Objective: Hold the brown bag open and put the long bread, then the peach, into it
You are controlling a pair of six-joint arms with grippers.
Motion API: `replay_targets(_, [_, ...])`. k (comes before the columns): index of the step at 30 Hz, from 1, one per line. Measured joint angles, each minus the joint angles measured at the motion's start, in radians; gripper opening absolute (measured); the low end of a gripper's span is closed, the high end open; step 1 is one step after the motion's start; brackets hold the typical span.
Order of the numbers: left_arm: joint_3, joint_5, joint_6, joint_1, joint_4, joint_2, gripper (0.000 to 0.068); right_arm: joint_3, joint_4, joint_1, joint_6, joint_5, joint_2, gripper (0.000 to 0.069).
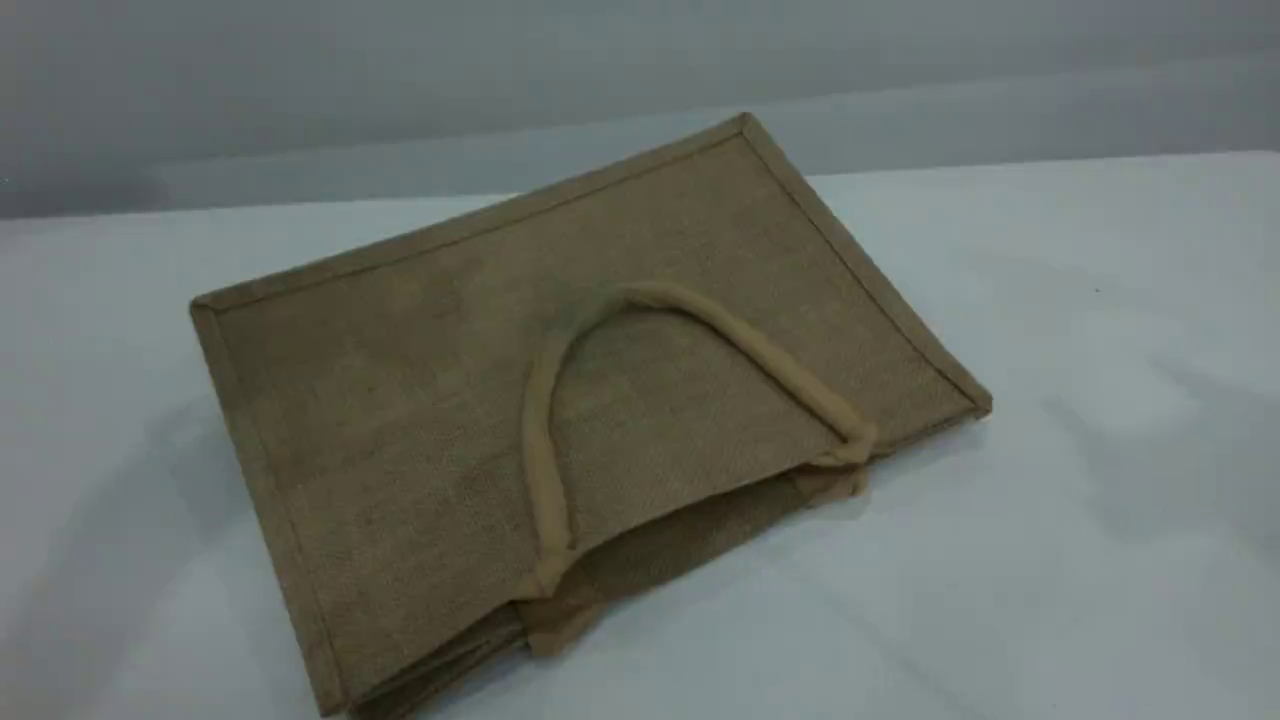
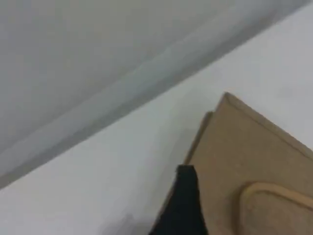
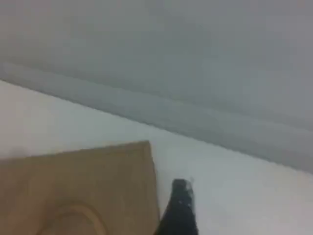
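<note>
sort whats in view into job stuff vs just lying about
Job: brown bag, lying flat, its handle on top; the bread and peach are not in view.
Lying about: nothing but the white table.

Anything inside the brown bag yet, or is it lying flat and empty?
The brown bag lies flat on the table, its handle folded on top. Its mouth gapes only slightly, showing dark lining; the interior is otherwise covered. No bread or peach shows in any view.

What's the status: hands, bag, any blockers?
Both hands empty. Brown bag flat on the table, handle on top, mouth barely open. Bread and peach not in view.
</note>
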Motion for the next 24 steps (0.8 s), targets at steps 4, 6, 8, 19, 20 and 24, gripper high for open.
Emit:
replay_targets(4, [0.015,0.000,-0.099,0.000,0.083,-0.085,0.0584,-0.010,-0.051,0.000,0.046,0.116,-0.089,0.0571])
replay_targets(6, [0.040,-0.001,-0.138,0.000,0.117,-0.132,0.0584,-0.010,-0.051,0.000,0.046,0.133,-0.137,0.0571])
replay_targets(8, [0.082,0.000,-0.151,0.000,0.135,-0.191,0.0584,-0.010,-0.049,0.001,0.049,0.158,-0.193,0.0571])
replay_targets(19, [0.438,-0.001,-0.150,0.000,0.135,-0.579,0.0584,-0.008,-0.025,0.001,0.078,0.288,-0.489,0.0571])
replay_targets(20, [0.469,-0.001,-0.150,0.000,0.135,-0.612,0.0584,-0.008,-0.025,0.001,0.087,0.306,-0.511,0.0571])
replay_targets(24, [0.613,-0.001,-0.148,0.000,0.137,-0.769,0.0584,0.024,-0.025,0.002,0.112,0.330,-0.603,0.0571])
